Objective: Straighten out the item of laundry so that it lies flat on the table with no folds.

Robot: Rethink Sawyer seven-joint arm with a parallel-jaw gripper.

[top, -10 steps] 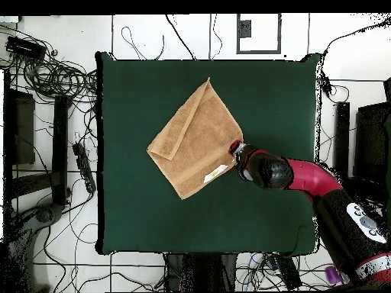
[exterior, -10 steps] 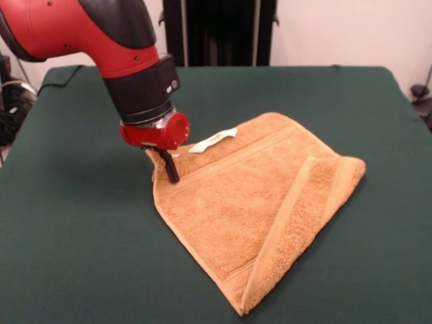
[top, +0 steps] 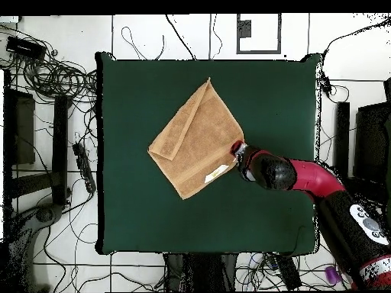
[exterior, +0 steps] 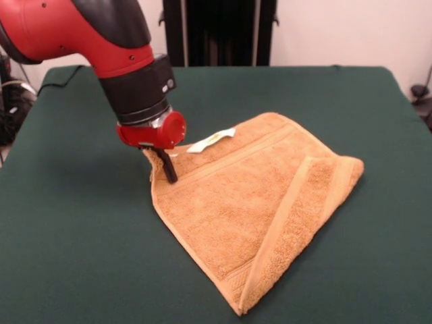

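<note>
Overhead view shows the orange-tan terry towel [top: 195, 141] mid-table on the dark green cloth table [top: 130, 206], one side still folded over, while the black-fingered gripper [exterior: 164, 165], its spread indiscernible, touches a corner.

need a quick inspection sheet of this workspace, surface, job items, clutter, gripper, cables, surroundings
Surface: large table covered in dark green cloth, bare apart from the towel.
Job's things: orange-tan terry towel lies diagonally, one side folded over along a border band; small white label at its far edge.
Clutter: nothing seen on the table.
Gripper: red and black gripper down at the towel's corner near the label; open or shut cannot be told.
Cables: many loose black cables on the floor beside the table.
Surroundings: white tiled floor, dark equipment along the sides; no person seen.
</note>
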